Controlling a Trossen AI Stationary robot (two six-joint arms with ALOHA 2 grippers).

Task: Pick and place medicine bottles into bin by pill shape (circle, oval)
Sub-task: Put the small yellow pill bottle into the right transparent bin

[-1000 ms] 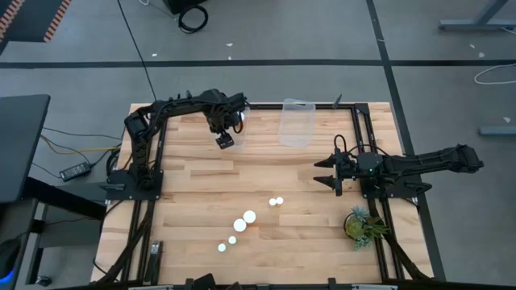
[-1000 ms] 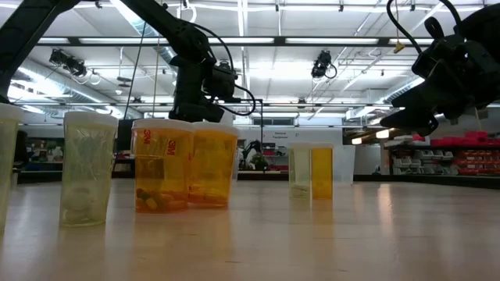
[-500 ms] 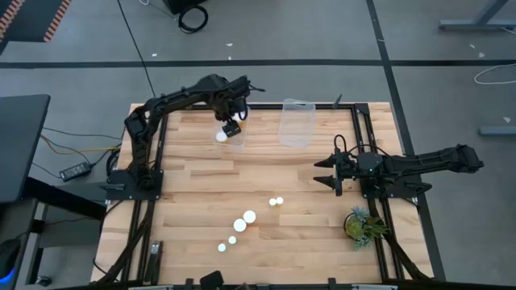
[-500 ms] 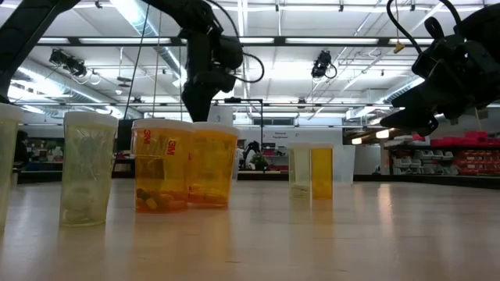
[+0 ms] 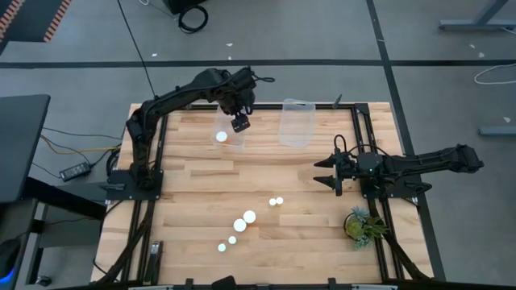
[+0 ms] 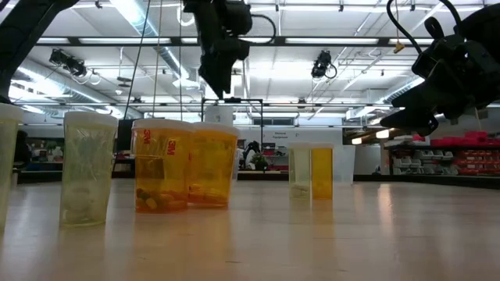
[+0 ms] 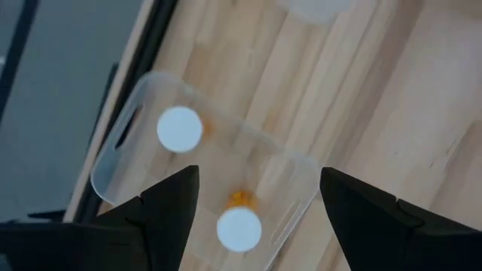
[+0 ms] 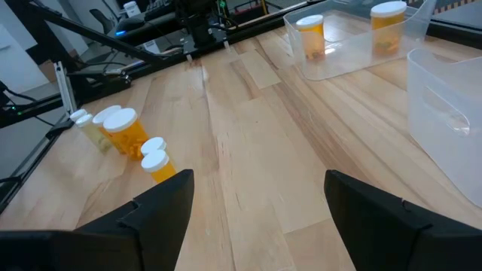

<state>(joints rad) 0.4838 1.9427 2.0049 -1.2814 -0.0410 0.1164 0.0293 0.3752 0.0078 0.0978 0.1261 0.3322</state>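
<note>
Two white-capped orange medicine bottles [image 7: 180, 129] [image 7: 239, 229] stand upright in the clear left bin [image 7: 120, 162], which sits at the table's far side [image 5: 234, 142]. My left gripper [image 5: 240, 122] [image 7: 258, 181] hangs open and empty high above that bin, pointing steeply down [image 6: 221, 84]. Several more bottles stand on their bases in a loose row near the table's front middle [image 5: 250, 216] [image 5: 276, 200] [image 8: 120, 126]. My right gripper [image 5: 324, 172] [image 8: 256, 218] waits open at the table's right side, holding nothing.
A second clear bin [image 5: 296, 122] [image 8: 452, 105] stands at the far edge, right of the first. A small potted plant [image 5: 359, 225] sits at the near right. Bare wood lies between the bins and the bottle row [image 5: 242, 181].
My left gripper has risen out of the left bin and drifted toward the far edge and a little right, staying open. As it lifted away, the white cap of a bottle in the bin came into view from above. The right arm kept still.
</note>
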